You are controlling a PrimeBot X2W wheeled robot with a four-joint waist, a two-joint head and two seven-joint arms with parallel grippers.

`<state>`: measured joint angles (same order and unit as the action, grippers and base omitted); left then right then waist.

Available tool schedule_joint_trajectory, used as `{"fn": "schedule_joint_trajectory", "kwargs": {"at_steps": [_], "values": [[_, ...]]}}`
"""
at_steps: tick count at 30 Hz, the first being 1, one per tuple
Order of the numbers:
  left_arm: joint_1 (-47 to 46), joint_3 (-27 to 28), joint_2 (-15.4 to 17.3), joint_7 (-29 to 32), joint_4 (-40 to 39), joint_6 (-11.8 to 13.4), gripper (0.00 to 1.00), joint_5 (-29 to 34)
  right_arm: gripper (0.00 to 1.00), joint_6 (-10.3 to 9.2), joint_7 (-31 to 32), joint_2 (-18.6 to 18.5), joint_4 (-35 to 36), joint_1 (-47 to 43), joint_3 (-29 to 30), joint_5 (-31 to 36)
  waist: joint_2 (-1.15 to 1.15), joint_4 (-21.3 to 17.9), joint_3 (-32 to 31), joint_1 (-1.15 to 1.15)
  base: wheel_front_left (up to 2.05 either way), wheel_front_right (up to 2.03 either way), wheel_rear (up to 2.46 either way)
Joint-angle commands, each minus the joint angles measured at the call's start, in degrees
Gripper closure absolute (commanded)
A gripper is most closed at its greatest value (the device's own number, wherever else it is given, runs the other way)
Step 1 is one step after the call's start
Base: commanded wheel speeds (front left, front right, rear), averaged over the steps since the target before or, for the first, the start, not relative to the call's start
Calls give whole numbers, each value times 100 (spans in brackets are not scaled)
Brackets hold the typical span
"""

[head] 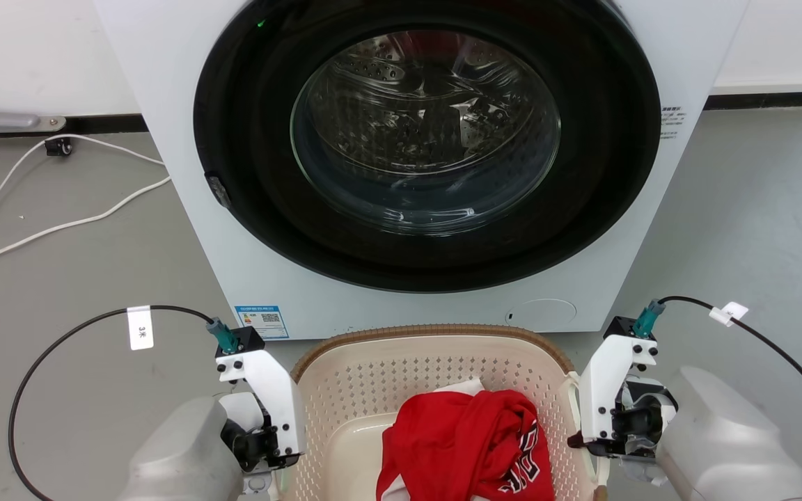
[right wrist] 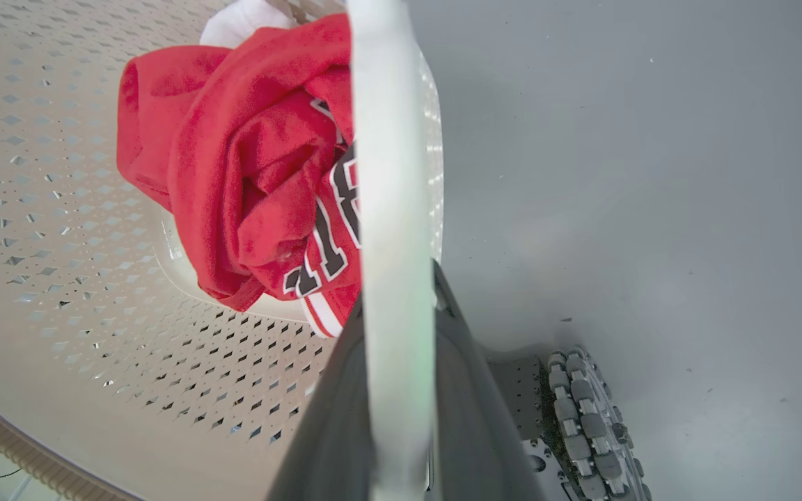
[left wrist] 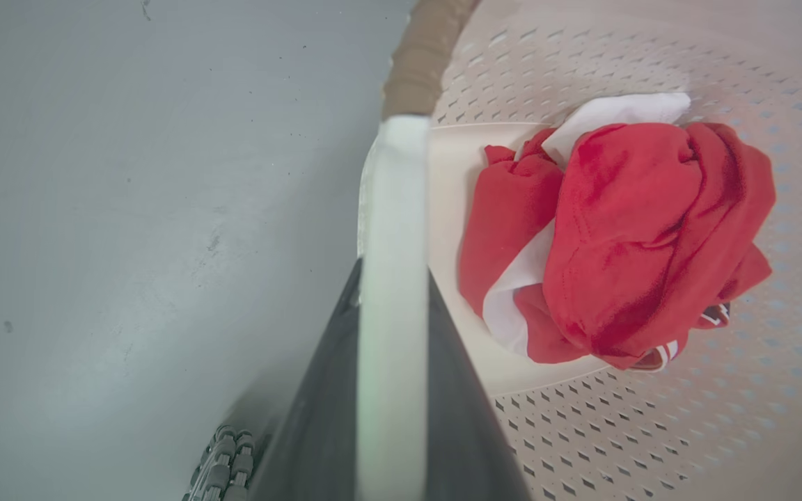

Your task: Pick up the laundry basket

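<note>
The laundry basket (head: 387, 379), a cream plastic tub with rounded corners, perforated walls and a brown woven-look rim (head: 436, 329), is seen against the grey floor (head: 81, 278), directly in front of the white front-loading washer (head: 624, 292). Its far edge is close to the machine's base. A crumpled red jersey with white trim (head: 470, 438) lies in the bottom of the basket.

The left gripper (left wrist: 394, 271) is clamped on the white left handle (left wrist: 395, 181). In the left wrist view the handle bar runs straight between the two dark fingers (left wrist: 317, 417), which press on it from either side. The right gripper (right wrist: 398, 292) is clamped likewise on the white right handle (right wrist: 390, 139). Each gripper sits just outside its own side wall.

Handling, as judged:
- **Weight:** the basket is light, and one garment adds little load.
- **Hold points:** the thin perforated plastic is likely to flex, so the walls are poor places to hold. The two handles are the proper hold points.
- **Slip:** the handle bars look smooth and may pivot or slide within the fingers.
- **Lift:** raise both arms together at the same rate to keep the rim level. An uneven lift would tilt the basket and shift the jersey.

Whether the base has left the floor cannot be determined.
</note>
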<state>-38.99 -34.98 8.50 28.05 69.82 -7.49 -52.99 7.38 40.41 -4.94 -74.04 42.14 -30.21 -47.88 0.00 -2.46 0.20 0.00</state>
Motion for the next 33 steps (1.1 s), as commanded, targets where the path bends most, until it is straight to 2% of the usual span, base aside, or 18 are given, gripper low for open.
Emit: {"fn": "schedule_joint_trajectory", "kwargs": {"at_steps": [1, 33], "values": [[-18, -17, -18, -16, -33, 2, 100, -48, 100, 20, -9, 76, 29, -47, 53, -20, 0, -1, 3, 0, 0, 0, 0], [-53, -323, 34, -42, 33, 2, 100, -420, 100, 21, 37, 147, 30, -65, 541, 491, 0, -31, -11, 0, 0, 0, 0]]}}
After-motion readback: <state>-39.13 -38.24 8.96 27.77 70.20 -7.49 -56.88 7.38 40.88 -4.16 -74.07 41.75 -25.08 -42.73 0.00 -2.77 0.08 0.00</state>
